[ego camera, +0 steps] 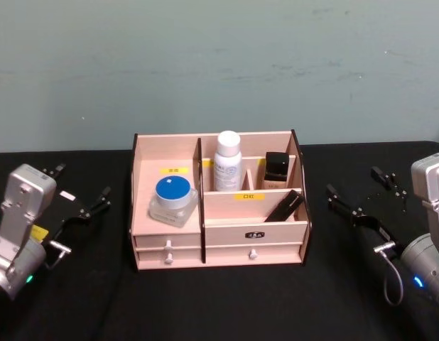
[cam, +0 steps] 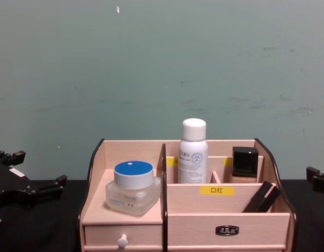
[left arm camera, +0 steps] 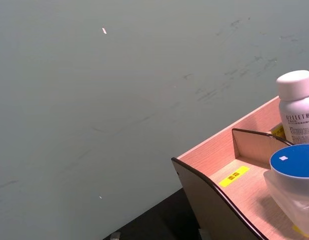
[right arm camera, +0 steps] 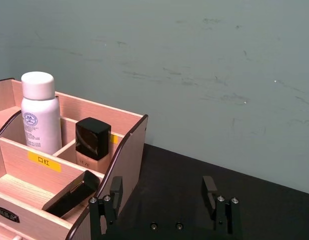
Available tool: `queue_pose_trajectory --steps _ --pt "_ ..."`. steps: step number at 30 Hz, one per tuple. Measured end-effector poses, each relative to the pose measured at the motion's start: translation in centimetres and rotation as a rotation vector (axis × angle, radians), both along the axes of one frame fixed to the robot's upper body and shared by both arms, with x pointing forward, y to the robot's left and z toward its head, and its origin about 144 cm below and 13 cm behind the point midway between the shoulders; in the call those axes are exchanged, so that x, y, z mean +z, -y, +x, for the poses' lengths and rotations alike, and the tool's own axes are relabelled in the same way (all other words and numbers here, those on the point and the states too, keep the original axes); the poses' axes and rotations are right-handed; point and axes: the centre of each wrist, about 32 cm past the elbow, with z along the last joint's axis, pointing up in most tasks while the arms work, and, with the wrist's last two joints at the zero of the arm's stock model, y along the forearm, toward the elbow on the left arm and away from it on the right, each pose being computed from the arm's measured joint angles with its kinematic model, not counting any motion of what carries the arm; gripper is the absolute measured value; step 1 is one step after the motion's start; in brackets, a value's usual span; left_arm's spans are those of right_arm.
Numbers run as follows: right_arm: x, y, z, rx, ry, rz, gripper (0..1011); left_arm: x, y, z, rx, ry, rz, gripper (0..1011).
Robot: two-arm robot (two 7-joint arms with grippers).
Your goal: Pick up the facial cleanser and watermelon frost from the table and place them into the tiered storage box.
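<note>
Between the two grippers, on the black table [ego camera: 219, 305], the tiered storage box [ego camera: 219, 234] is seen standing upright against a grey-green wall [ego camera: 219, 64]. The left gripper [ego camera: 81, 192] is held just off the box's left side panel, its fingers spread apart and nothing grasped. The right gripper [ego camera: 365, 199] is held off the right side panel, likewise released and empty; in the right wrist view its two fingers [right arm camera: 115, 192] are shown well apart above the table.

Nearest the left gripper, in the wide left compartment, a clear jar with a blue lid [ego camera: 173, 199] is set. A white bottle with a white cap [ego camera: 227, 162] is stood upright in a rear compartment, and beside it, toward the right gripper, a beige bottle with a black cap [ego camera: 276, 170] is placed. A flat black item [ego camera: 283, 207] is leaned tilted in the front right compartment, closest to the right gripper.
</note>
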Motion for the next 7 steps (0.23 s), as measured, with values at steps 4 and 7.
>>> queue_pose_trajectory --steps 4,7 --pt "0.02 0.01 0.01 0.0 0.001 0.0 1002 0.0 0.0 0.0 0.0 0.0 0.0 1010" --pt "0.04 0.01 0.01 0.0 0.001 0.0 1002 0.0 0.0 0.0 0.0 0.0 0.0 1010"
